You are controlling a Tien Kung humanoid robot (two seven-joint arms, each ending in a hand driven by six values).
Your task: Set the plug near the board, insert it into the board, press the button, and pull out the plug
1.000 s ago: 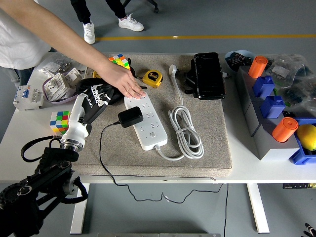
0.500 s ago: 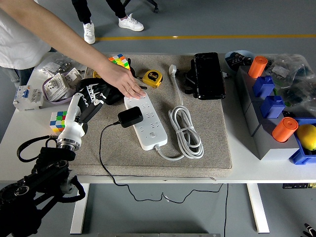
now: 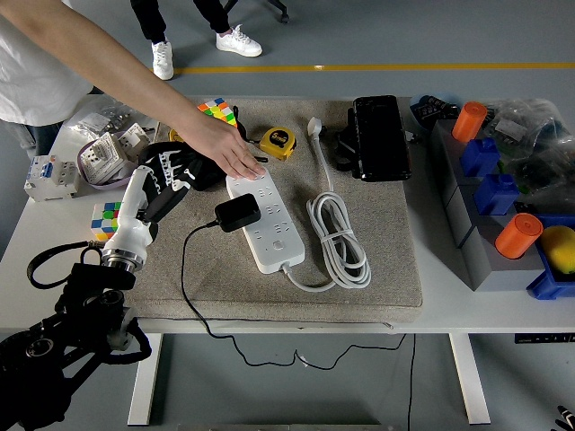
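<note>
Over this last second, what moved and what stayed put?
The left hand drew back toward the table's left edge, holding nothing. The person's hand stayed pressed on the power strip; the black plug stayed seated in it.

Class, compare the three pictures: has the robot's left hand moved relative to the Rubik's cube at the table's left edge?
Yes. The left robot hand has drawn back leftward, toward the table's near-left corner; its wrist now overlaps more of the Rubik's cube, which stayed put.

Person's hand [image 3: 226,148] covers power strip [image 3: 268,221] far end; black plug [image 3: 237,213] sits on its left side. Coiled cord [image 3: 340,238] crowds right. Near mat [image 3: 296,292] open.
</note>
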